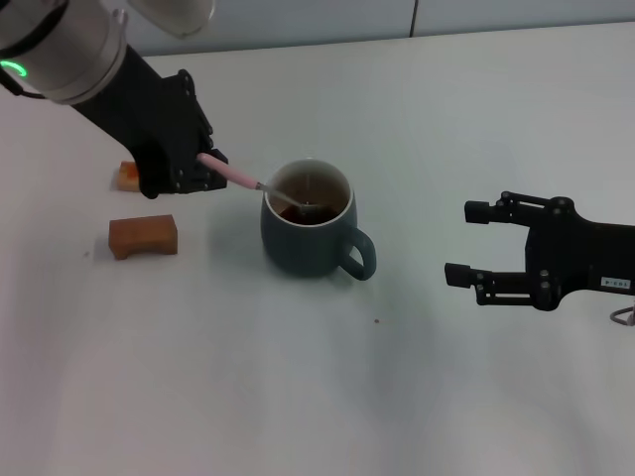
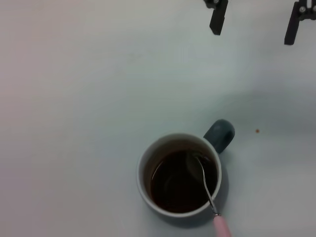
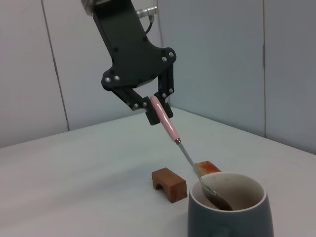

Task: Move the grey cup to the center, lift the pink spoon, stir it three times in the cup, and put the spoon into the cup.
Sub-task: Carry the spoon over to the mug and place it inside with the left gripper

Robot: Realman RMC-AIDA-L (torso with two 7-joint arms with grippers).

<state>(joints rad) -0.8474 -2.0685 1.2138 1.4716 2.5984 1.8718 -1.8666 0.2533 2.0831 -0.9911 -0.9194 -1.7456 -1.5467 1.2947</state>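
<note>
L gripper clamped on pink spoon handle, spoon angled down w/ bowl dipped in grey cup just beside it. R gripper well apart from cup, fingers apart, holding nothing, above worktop.

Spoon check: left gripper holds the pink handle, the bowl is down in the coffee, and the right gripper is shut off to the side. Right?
Not quite: the right gripper is open, as the head view shows. The left gripper does hold the spoon with its bowl in the cup.
</note>
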